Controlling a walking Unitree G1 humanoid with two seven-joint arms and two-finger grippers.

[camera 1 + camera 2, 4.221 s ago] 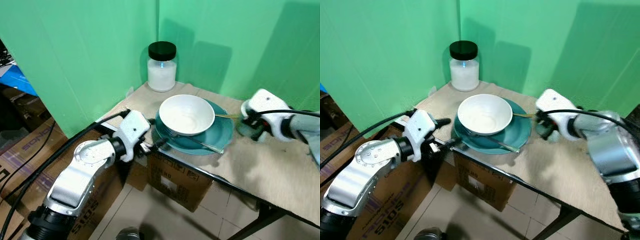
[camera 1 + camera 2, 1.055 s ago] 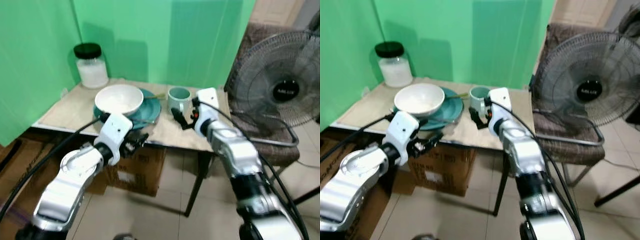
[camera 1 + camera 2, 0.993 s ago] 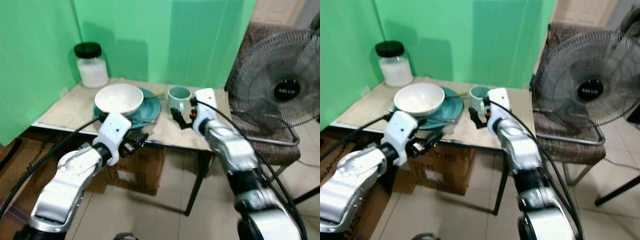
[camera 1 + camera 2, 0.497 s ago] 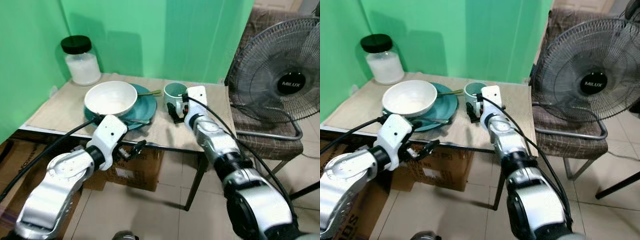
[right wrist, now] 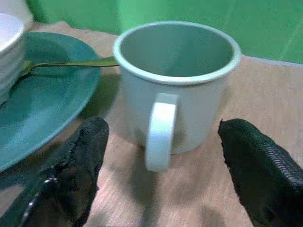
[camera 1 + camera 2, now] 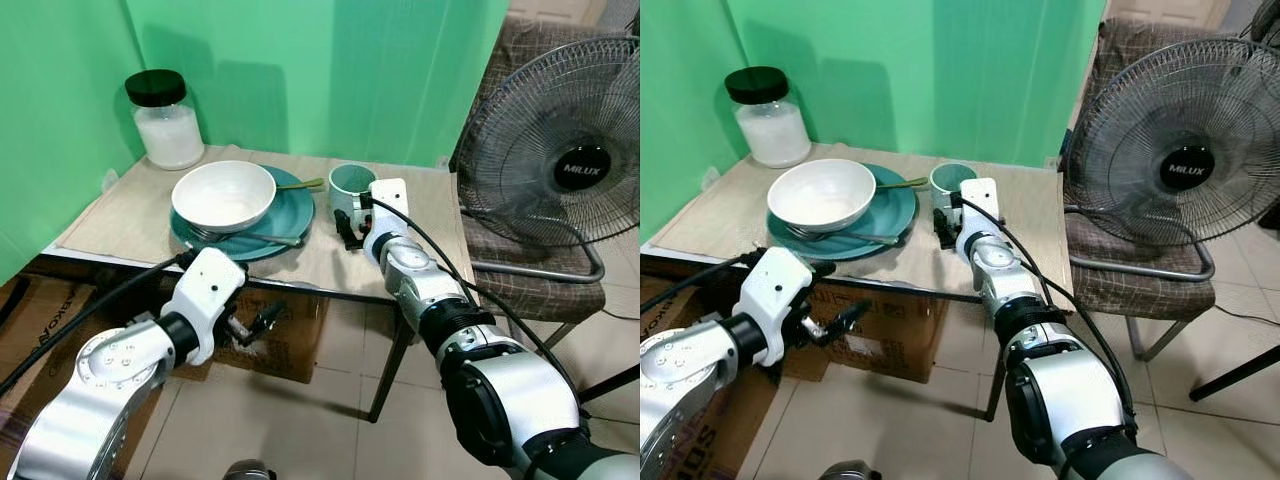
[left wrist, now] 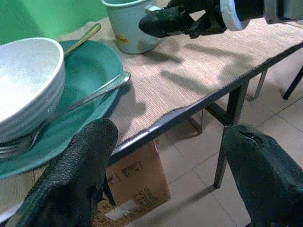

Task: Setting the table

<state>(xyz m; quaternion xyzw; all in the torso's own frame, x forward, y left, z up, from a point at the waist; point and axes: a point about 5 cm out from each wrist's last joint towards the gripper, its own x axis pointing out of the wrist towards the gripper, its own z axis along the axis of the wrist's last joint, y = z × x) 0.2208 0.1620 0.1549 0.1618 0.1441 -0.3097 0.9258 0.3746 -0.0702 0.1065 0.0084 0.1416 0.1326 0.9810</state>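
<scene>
- My right end effector [image 5: 161,156] is spread wide and holds nothing; it is low over the table [image 6: 300,265], just before the mug [image 5: 175,85], whose handle points at it.
- My left end effector [image 6: 262,322] is also spread, empty, below the table's front edge.
- The mug stands upright just beside the teal plate [image 6: 290,215], which carries a white bowl [image 6: 223,196] and a fork [image 6: 262,238].

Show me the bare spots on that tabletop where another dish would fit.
Bare mat lies right of the mug, toward the table edge by the fan, and at the left, between the jar and the plate. The middle is crowded: bowl on plate, mug, open right tool.
</scene>
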